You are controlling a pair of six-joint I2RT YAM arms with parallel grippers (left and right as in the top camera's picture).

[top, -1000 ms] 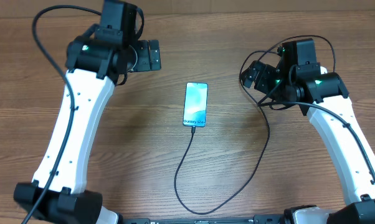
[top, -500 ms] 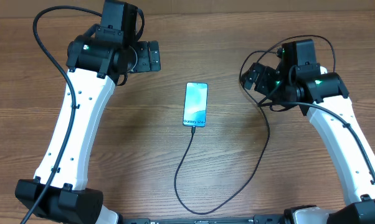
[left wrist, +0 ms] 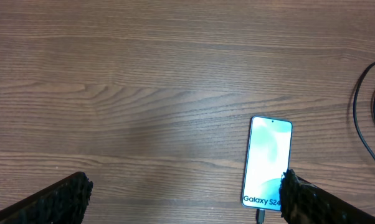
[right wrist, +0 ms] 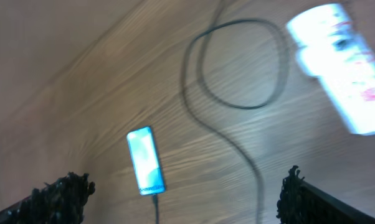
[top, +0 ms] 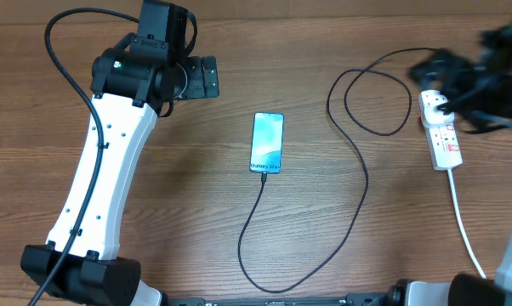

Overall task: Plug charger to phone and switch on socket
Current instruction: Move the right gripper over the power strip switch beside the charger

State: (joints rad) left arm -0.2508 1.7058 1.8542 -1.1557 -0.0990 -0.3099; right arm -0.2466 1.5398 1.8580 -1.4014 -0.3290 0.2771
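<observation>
The phone [top: 268, 143] lies flat mid-table with its teal screen lit; it also shows in the left wrist view [left wrist: 268, 163] and the right wrist view [right wrist: 144, 160]. The thin black charger cable [top: 361, 191] has its tip in the phone's bottom edge [left wrist: 260, 216]. It loops toward the front, then up the right side to the white socket strip [top: 444, 140], which is blurred in the right wrist view [right wrist: 340, 68]. My left gripper [top: 212, 76] is open and empty at the far left [left wrist: 184, 199]. My right gripper [top: 481, 72], motion-blurred, hovers over the strip's far end and is open [right wrist: 184, 199].
The strip's thicker white cord [top: 469, 238] runs toward the front right edge. The black cable forms a loop [top: 375, 93] left of the strip. The wooden tabletop [top: 171, 195] lies bare around the phone.
My right arm has swung fast to the right, uncovering the white strip and the cable loop. The left arm, phone and cable have not moved.
</observation>
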